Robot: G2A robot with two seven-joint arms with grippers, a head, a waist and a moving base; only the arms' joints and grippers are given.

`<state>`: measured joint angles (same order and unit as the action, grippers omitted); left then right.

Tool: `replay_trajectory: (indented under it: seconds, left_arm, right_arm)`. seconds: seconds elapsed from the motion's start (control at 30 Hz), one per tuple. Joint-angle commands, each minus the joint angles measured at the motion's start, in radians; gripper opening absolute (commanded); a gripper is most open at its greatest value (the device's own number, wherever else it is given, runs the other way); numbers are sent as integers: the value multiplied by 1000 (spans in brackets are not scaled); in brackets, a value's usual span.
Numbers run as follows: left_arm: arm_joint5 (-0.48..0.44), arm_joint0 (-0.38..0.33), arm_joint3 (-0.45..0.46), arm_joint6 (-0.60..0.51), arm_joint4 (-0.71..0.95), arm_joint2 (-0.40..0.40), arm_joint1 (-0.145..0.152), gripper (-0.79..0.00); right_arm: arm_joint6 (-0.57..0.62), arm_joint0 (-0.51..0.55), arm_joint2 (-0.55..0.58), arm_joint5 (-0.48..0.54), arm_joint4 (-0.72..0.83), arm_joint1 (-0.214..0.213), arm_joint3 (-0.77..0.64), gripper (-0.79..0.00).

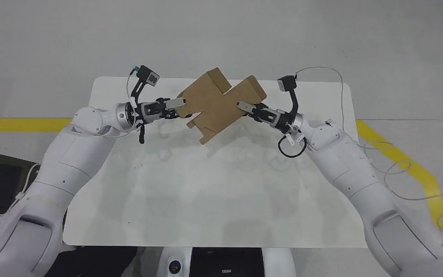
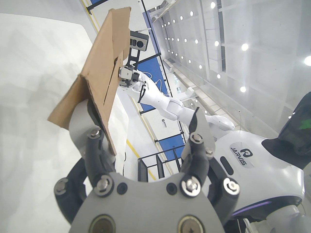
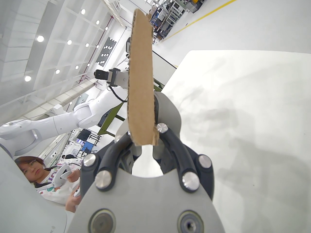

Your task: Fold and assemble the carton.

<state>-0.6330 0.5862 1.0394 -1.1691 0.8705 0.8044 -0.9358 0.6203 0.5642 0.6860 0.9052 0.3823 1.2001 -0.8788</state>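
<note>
while aloft over the white table (image 1: 208, 201), carton (image 1: 220, 104); yellow-lined grey floor (image 1: 208, 34) around

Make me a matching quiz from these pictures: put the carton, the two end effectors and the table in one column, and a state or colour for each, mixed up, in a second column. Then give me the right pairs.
Column one:
1. carton
2. left end effector
3. right end effector
4. table

Column two:
A. shut on an edge of the carton
B. white, under both arms
C. brown, between the two end effectors
D. open, one finger against the carton

Pairs: 1-C, 2-D, 3-A, 4-B
</note>
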Motion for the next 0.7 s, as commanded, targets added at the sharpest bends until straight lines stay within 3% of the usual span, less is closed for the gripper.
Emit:
replay_trajectory:
  seconds: [0.0,0.47,0.67]
  left_arm:
    - [-2,-1,-10,0,-6,3,-5,-474]
    - [5,-3,-58,23,-101,19,-32,-496]
    - [10,1,-73,45,-143,32,-39,-453]
  right_arm:
    - [5,1,4,1,0,3,2,-785]
    - [44,6,34,1,-14,19,14,-785]
    - [53,9,50,0,-23,23,19,-785]
